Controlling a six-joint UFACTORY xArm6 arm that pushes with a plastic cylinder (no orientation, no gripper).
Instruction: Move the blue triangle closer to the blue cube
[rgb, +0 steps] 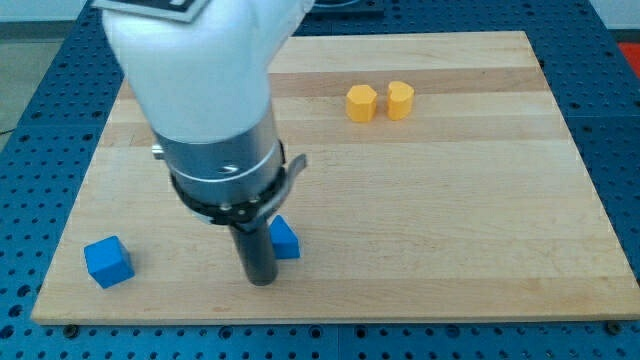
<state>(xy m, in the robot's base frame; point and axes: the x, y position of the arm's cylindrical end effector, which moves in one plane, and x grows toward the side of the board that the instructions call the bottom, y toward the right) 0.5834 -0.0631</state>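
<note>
Trouble looked likeliest at my tip (260, 280), a bare rod gripping nothing, touching the small blue triangle block (285, 238) at its seven o'clock: pushing from there risked driving it away from the blue cube (108, 262) at nine o'clock on the wooden board (450, 200).

The arm (200, 70) descends from eleven o'clock, its white housing narrowing into a grey cylinder ringed by a black clamp. My tip (260, 281) stands upright, low at seven o'clock.
</note>
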